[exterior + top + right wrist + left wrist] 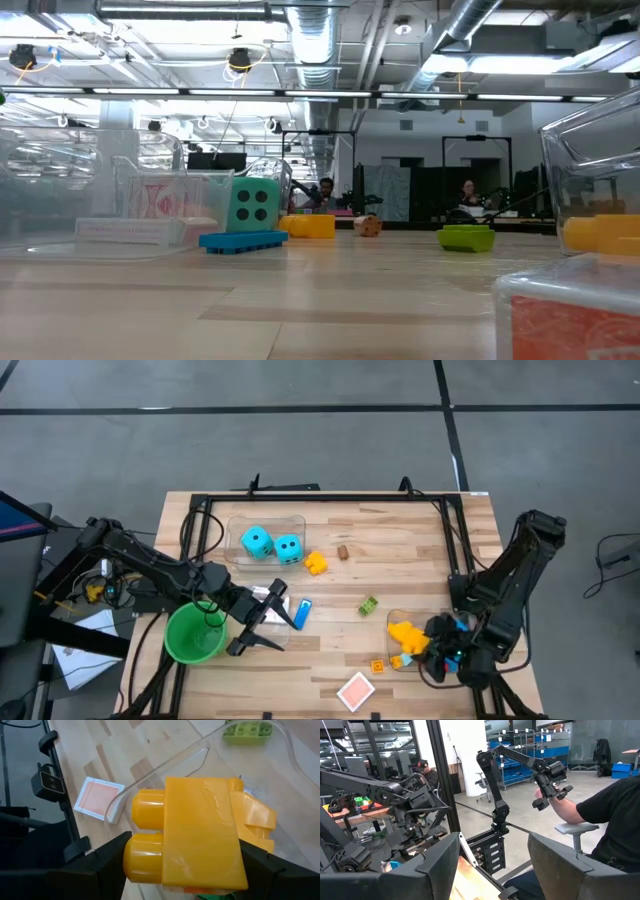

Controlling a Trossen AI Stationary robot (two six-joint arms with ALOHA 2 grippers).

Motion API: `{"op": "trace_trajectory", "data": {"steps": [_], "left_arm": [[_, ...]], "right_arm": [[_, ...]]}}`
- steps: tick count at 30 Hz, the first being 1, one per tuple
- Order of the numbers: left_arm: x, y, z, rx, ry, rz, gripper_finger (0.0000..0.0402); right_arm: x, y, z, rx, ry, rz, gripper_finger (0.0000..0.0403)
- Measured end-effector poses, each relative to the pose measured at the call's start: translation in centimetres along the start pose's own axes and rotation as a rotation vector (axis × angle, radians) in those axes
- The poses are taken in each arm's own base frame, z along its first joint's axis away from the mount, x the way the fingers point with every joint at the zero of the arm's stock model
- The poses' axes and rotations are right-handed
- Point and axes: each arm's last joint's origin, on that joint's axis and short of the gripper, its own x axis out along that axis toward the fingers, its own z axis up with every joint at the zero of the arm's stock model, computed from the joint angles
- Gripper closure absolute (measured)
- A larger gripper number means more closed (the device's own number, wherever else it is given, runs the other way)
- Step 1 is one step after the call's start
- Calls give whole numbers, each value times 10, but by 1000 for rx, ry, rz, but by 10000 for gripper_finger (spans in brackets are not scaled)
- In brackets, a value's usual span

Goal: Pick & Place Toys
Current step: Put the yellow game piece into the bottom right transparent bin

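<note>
Wooden table (420, 550) carries my clutter: two dice (257, 542) sit in the far clear bin (296, 520), a green cup (190, 640) crowds my released left gripper (262, 622). My right gripper (182, 865) grasps a yellow brick (200, 837) over the near bin (392, 622); only its wrist view shows the grip, beside a playing card (98, 795).

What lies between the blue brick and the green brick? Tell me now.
Nothing. In the high view, only bare table runs between the blue brick and the green brick.
</note>
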Motion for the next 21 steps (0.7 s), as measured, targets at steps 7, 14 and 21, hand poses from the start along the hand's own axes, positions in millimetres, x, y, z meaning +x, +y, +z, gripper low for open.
{"op": "trace_trajectory", "data": {"steps": [7, 14, 21], "left_arm": [[0, 0, 0, 0, 0, 0, 170], [0, 0, 0, 0, 0, 0, 170], [0, 0, 0, 0, 0, 0, 170]], "right_arm": [[8, -1, 12, 17, -11, -32, 137], [13, -3, 20, 20, -23, -54, 137], [13, -4, 19, 15, -23, -62, 137]]}}
